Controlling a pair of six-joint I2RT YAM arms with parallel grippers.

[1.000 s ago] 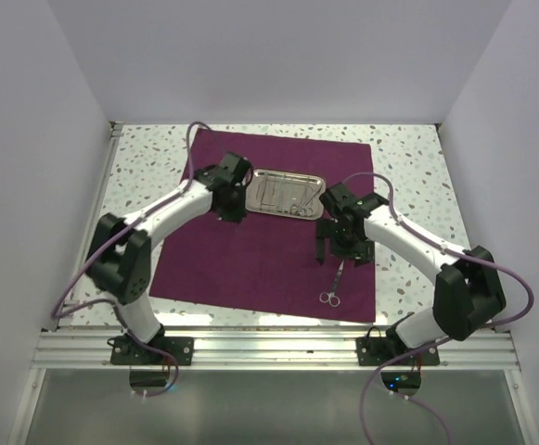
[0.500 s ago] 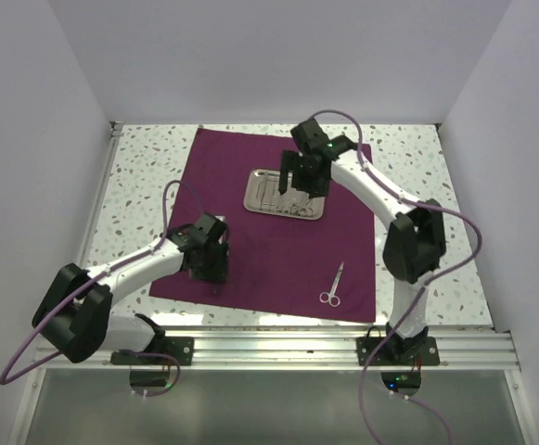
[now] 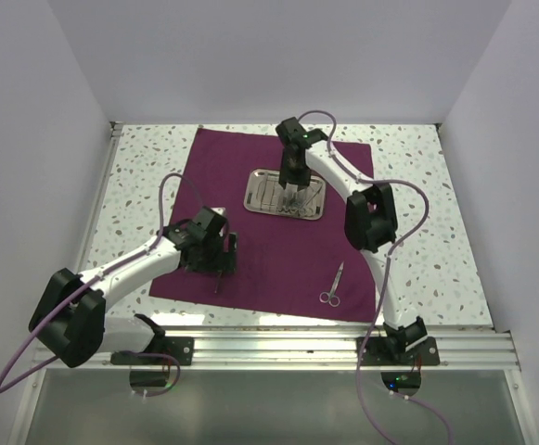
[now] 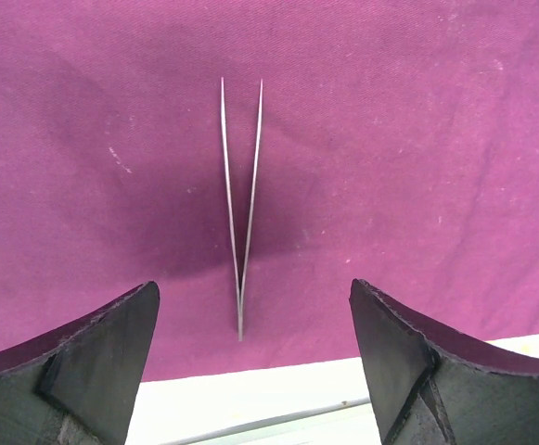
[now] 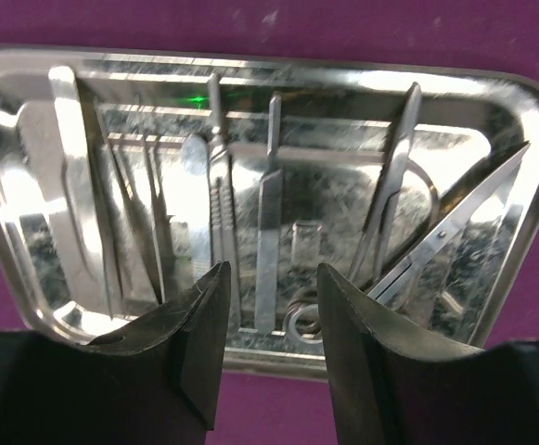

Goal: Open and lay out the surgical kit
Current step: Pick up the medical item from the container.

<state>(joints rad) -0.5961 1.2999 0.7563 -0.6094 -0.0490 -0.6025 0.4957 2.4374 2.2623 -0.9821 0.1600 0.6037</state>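
Observation:
The surgical kit's dark purple cloth (image 3: 269, 250) lies spread flat on the table. Its steel tray (image 3: 258, 199) sits on the far half and holds several thin steel instruments (image 5: 267, 232). My right gripper (image 3: 291, 193) (image 5: 272, 271) hangs low over the tray's middle, jaws part-way apart with a flat steel handle showing between them, untouched. Thin tweezers (image 4: 241, 204) (image 3: 218, 281) lie on the cloth near its front edge. My left gripper (image 3: 221, 260) (image 4: 252, 287) stands wide open just above them, holding nothing. Small scissors (image 3: 332, 286) lie on the cloth's near right corner.
Speckled tabletop (image 3: 417, 195) surrounds the cloth, with white walls on three sides. The table's white front edge (image 4: 250, 399) runs just past the tweezers. An aluminium rail (image 3: 269, 348) carries both arm bases.
My left arm carried the tweezers from the tray to the cloth's near left, opened and left them lying. My right arm swung from above the scissors to the tray, jaws narrowing.

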